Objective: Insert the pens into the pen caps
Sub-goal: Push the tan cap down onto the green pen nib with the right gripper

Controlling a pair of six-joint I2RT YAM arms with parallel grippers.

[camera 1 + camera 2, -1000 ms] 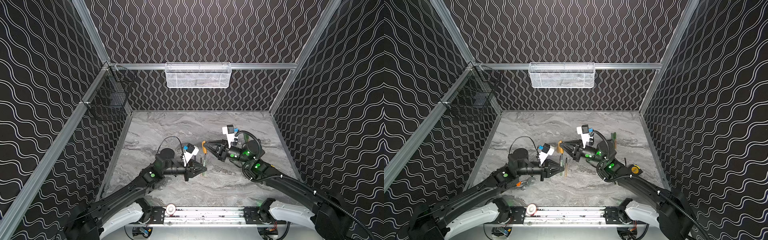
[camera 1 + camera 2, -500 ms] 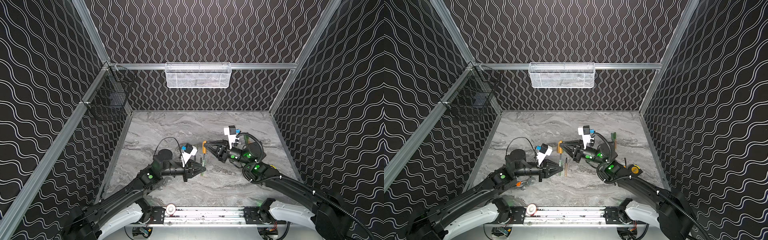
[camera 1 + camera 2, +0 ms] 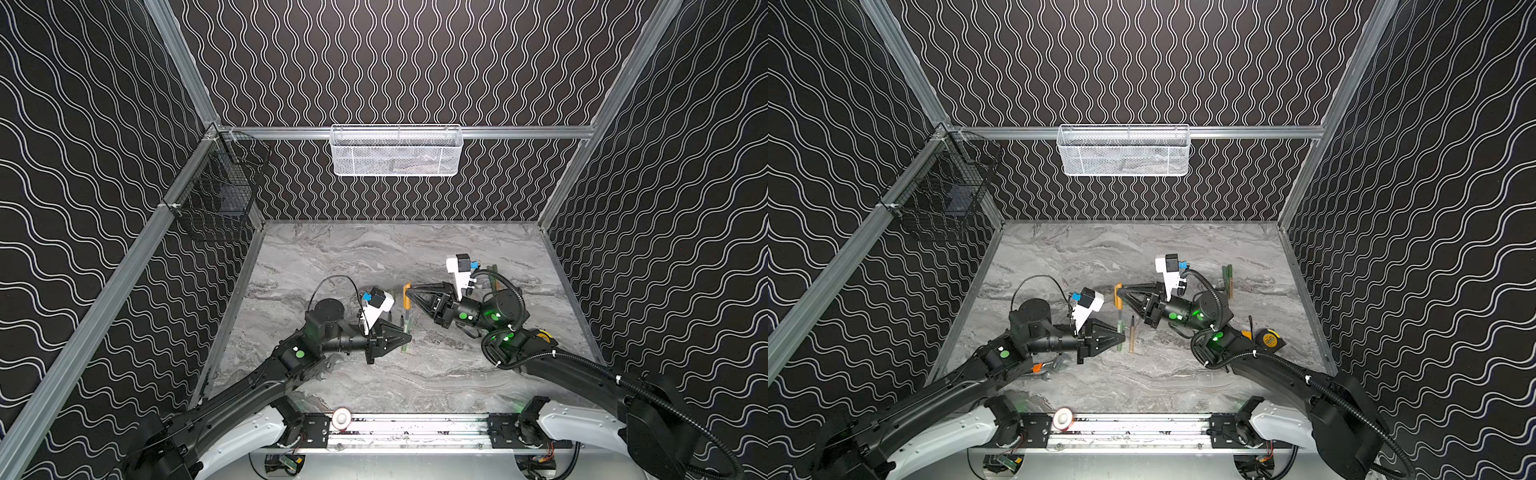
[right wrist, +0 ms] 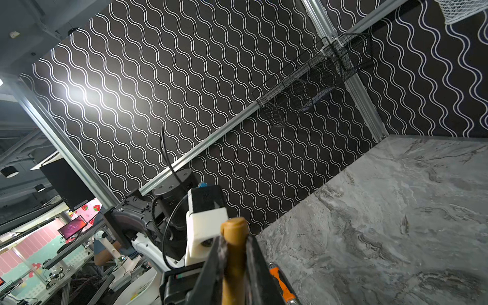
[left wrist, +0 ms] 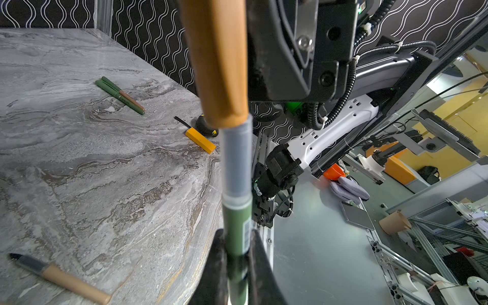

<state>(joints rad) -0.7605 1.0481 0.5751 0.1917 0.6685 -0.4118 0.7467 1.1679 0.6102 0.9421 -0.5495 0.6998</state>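
My left gripper is shut on a green pen, seen in a top view pointing away from the front rail. The pen's grey front section reaches into the mouth of an orange-brown pen cap, and its tip is hidden inside. My right gripper is shut on that cap, whose rounded end sticks out past the fingers. A tan pen with a bare dark tip lies on the table beside the held pen. Two green-capped pens, one green and one tan, lie together at the back right.
An orange-handled wrench lies under my left arm. A yellow tape measure and a flat yellow block sit by the right arm. A white mesh basket hangs on the back wall, a black wire basket on the left wall.
The right arm's wrist has sunk slightly. Pen and cap stay together at the same spot, and both grips are unchanged.
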